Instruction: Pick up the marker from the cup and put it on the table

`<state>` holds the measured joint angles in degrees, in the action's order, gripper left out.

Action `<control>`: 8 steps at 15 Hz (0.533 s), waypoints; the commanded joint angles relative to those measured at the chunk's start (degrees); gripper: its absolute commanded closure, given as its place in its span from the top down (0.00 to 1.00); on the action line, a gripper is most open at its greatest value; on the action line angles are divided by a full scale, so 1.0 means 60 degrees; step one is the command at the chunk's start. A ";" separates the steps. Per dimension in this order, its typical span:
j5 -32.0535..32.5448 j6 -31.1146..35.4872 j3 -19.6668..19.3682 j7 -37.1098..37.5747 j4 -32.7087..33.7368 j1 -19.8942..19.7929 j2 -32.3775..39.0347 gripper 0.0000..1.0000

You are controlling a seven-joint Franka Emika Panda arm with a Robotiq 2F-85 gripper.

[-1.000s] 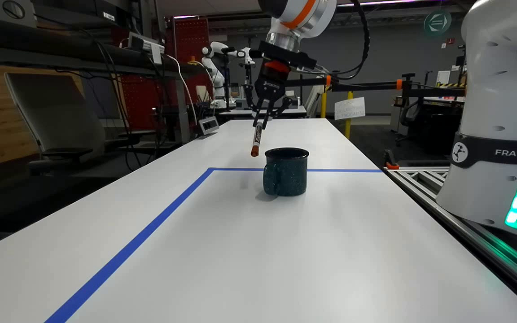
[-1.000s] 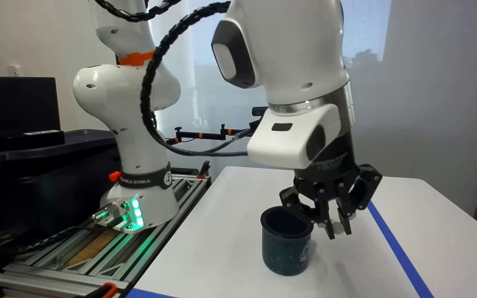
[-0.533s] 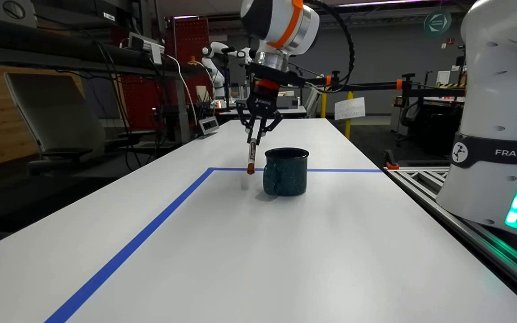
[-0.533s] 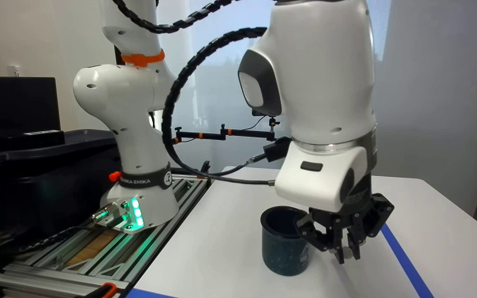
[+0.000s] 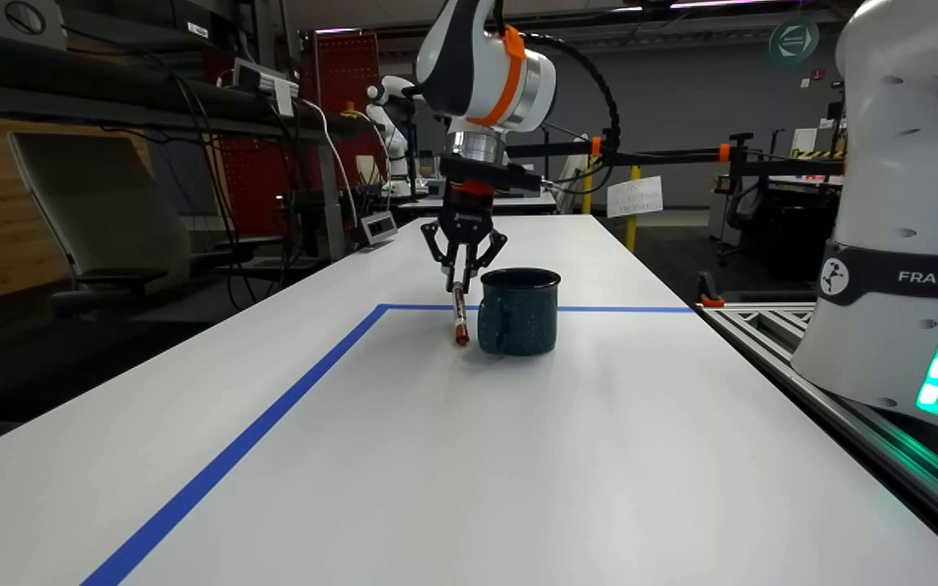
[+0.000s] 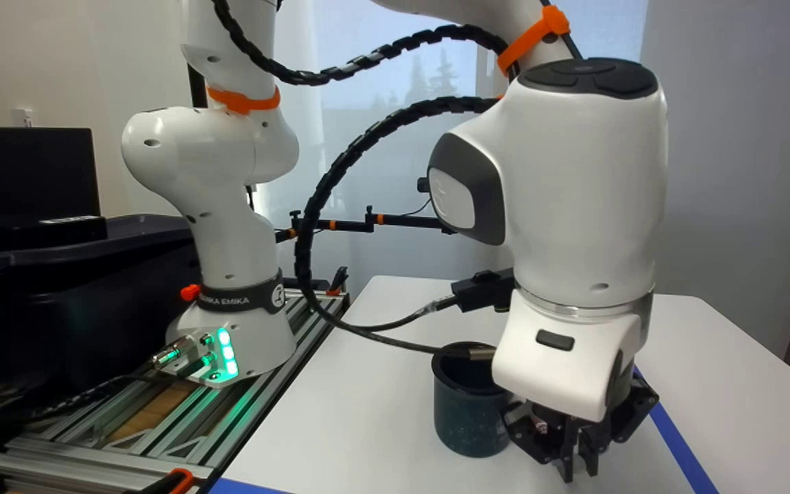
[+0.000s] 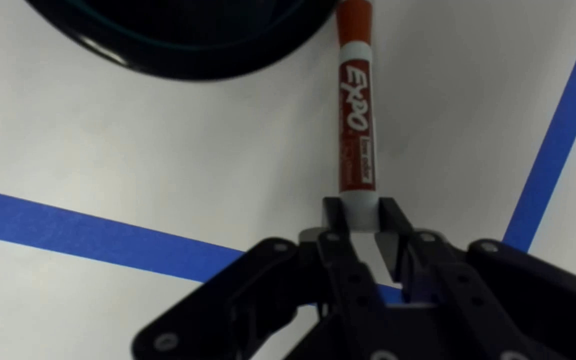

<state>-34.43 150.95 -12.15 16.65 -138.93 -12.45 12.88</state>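
The marker (image 5: 460, 317), with a reddish cap at its lower end, hangs nearly upright beside the cup, slightly tilted. Its end is close to the table (image 5: 558, 456); I cannot tell if it touches. My gripper (image 5: 458, 287) is shut on the marker's white upper end, seen between the fingertips in the wrist view (image 7: 360, 212). The marker's label (image 7: 357, 120) faces the wrist camera. The dark teal cup (image 5: 518, 317) stands upright next to the marker. In an exterior view the gripper (image 6: 579, 470) hides the marker and overlaps the cup's edge (image 6: 467, 418).
Blue tape lines (image 5: 273, 415) cross the tabletop. The robot base (image 5: 884, 325) stands on a metal rail frame at the table's side. An arm cable (image 6: 395, 339) passes above the cup in an exterior view. A chair (image 5: 111, 212) stands beyond the table's edge.
My gripper has come down with the marker in it, from above the cup's rim level to beside the cup. The marker has turned closer to upright. The cup has not moved.
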 commanded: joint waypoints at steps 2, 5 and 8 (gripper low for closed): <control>0.1812 0.0615 -0.0169 0.0572 0.0157 0.0351 0.0438 0.05; 0.3328 0.0993 -0.0421 0.1113 0.0030 0.0749 0.0406 0.05; 0.4529 0.1445 -0.0594 0.1365 -0.0087 0.1128 0.0407 0.05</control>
<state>-13.45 156.58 -13.96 22.97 -138.31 -8.39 15.33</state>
